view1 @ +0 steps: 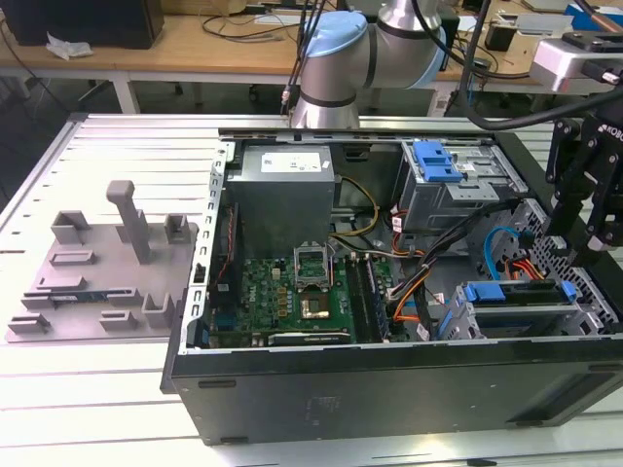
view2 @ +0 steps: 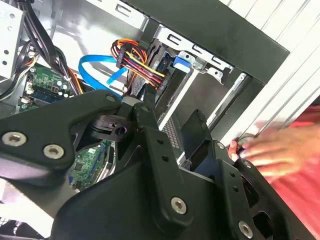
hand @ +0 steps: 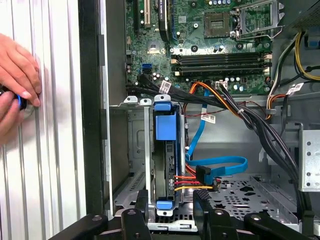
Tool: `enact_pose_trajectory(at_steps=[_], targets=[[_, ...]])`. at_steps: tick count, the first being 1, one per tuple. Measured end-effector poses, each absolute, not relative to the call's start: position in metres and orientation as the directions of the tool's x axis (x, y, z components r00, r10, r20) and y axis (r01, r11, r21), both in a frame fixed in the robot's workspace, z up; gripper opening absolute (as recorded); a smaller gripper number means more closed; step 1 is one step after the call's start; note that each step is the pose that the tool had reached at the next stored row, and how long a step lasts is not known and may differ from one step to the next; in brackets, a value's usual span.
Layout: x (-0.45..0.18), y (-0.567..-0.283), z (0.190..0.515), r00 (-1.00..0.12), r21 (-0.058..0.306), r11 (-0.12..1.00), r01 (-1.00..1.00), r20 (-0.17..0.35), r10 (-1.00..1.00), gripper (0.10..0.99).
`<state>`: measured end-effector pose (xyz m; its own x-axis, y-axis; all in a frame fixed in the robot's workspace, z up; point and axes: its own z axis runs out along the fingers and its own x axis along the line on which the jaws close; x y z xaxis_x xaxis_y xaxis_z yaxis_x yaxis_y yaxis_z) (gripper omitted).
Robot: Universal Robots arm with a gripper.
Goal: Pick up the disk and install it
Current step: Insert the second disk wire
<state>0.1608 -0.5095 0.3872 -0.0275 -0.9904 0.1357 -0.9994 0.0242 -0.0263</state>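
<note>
Slatted metal table, open computer case, wooden benches behind.

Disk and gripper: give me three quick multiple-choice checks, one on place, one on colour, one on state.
1. Where is the disk? A on the motherboard; B in the drive cage; C on the power supply.
2. The flat data cable is: A blue; B green; C white.
3. The gripper is: A shut on the disk; B shut on a cable; C open.

B: its blue frame sits upright in the cage. A: the ribbon beside the cage is blue. C: the fingers stand apart, holding nothing.
</note>
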Motion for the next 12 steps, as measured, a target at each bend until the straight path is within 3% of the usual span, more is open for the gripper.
enact_pose_trajectory(at_steps=[5, 10, 12], targets=[[0.161, -0.510, 0.387, -0.028, -0.026, 0.024, -0.999, 0.136, -0.990, 0.482], [0.161, -0.474, 0.387, -0.028, -0.028, 0.022, -0.999, 0.198, -0.980, 0.482], [0.164, -0.471, 0.387, -0.023, -0.008, 0.021, -1.000, 0.265, -0.964, 0.482]])
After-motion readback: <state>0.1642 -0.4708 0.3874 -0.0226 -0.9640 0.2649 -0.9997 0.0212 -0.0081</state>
